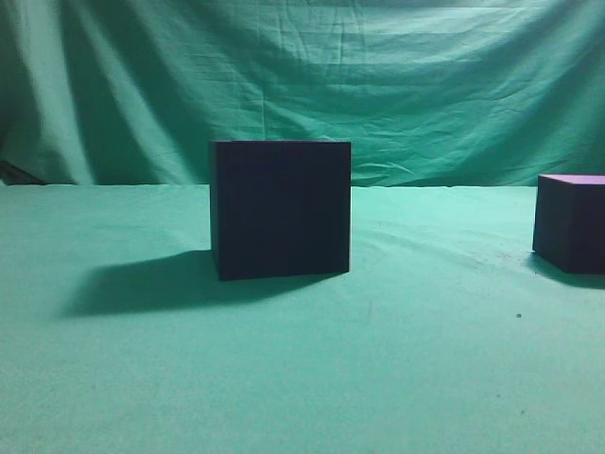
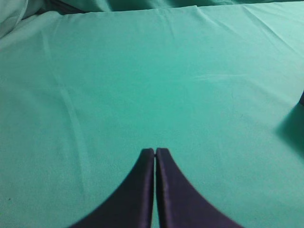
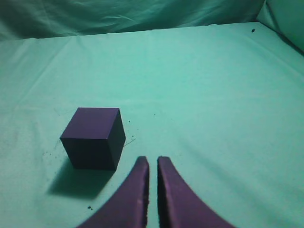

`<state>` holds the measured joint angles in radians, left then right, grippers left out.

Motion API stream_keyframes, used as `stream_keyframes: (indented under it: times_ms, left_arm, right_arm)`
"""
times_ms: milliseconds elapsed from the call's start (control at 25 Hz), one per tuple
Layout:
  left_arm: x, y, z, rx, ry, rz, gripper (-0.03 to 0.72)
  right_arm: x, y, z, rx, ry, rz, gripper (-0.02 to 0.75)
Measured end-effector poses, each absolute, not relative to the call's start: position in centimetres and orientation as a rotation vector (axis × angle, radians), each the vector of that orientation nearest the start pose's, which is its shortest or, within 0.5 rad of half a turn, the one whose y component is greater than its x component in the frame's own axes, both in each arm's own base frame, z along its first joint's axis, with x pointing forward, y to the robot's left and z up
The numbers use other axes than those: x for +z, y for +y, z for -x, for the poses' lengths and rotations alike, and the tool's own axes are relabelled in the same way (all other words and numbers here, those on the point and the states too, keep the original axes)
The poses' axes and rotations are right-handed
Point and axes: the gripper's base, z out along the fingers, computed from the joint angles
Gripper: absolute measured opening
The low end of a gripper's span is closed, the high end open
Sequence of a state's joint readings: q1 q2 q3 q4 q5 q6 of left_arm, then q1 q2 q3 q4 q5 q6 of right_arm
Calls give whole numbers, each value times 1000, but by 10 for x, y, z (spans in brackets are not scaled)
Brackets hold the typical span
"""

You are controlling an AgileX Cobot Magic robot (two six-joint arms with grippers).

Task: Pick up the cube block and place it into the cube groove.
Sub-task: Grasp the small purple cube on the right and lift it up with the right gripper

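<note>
Right wrist view: the cube block (image 3: 93,137) was seen untouched left of the gripper, the right gripper (image 3: 152,164) nearly closed and empty. Unless widened, its fingers could shove the block away from the cube groove's box (image 1: 280,208).

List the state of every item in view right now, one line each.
Small cube: upright on the cloth, free, not held, left of the right gripper.
Big box: upright mid-table, standing apart from the small cube; its top is not visible.
Left gripper: shut, empty, above bare cloth.
Right gripper: nearly shut with a thin gap, empty, not touching the small cube.
</note>
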<state>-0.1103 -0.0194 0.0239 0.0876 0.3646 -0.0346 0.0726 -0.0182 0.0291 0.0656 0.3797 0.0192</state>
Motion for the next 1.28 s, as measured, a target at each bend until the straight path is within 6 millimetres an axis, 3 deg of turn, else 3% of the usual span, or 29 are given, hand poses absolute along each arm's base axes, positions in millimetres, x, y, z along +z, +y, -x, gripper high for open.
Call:
stream_keyframes:
  times_ms: [920, 1080, 1280]
  left_arm:
    - [173, -3, -52, -15, 1847, -124, 0]
    - [173, -3, -52, -15, 1847, -124, 0]
    - [173, -3, -52, -15, 1847, -124, 0]
  right_arm:
    - [171, 6, -52, 130, 1862, 8, 0]
    - [184, 6, -55, 148, 1717, -13, 0]
    - [216, 2, -54, 228, 1368, -122, 0]
